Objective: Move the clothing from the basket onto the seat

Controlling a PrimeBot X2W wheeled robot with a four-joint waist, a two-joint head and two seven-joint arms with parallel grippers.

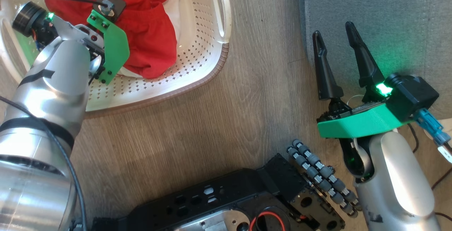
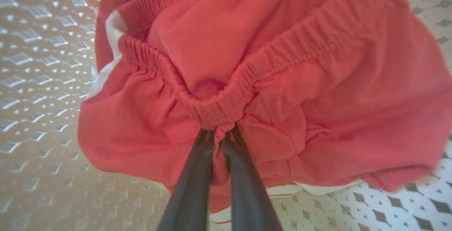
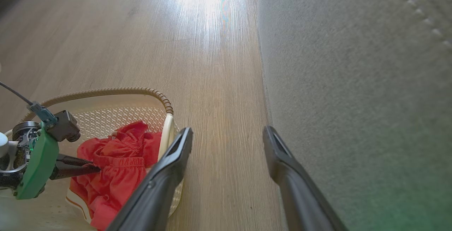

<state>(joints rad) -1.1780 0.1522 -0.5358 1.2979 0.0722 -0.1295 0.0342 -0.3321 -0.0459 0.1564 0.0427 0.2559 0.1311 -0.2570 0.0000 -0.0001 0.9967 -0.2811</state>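
Head view: the left arm [image 1: 60, 68] reaches down into the basket [image 1: 215, 68], which stands on the floor [image 1: 212, 125]. The clothing [image 1: 148, 29] lies bunched inside it, red with white trim. Off to the right, well apart, the right gripper [image 1: 332, 29] hangs spread wide and empty over the edge of the seat [image 1: 388, 19]. Nothing red is on the seat.

Left wrist view: the left gripper [image 2: 220, 134] is pinched tight on the elastic waistband [image 2: 212, 109], with only a small fold of cloth between the tips.

Right wrist view: two fingers [image 3: 166, 174] stand wide apart, floor between them, the seat alongside and the basket off to one side with the red heap in it.

Trouble ahead? That bite is thin, so on the lift the waistband could slide out. The trailing fabric could catch the rim and tug the light basket along. The hanging cloth might also fall onto the bare floor between basket and seat.

The count: one basket, one seat, two grippers, one red heap. I make out one waistband, but whether the heap is one garment or two, I can't tell.
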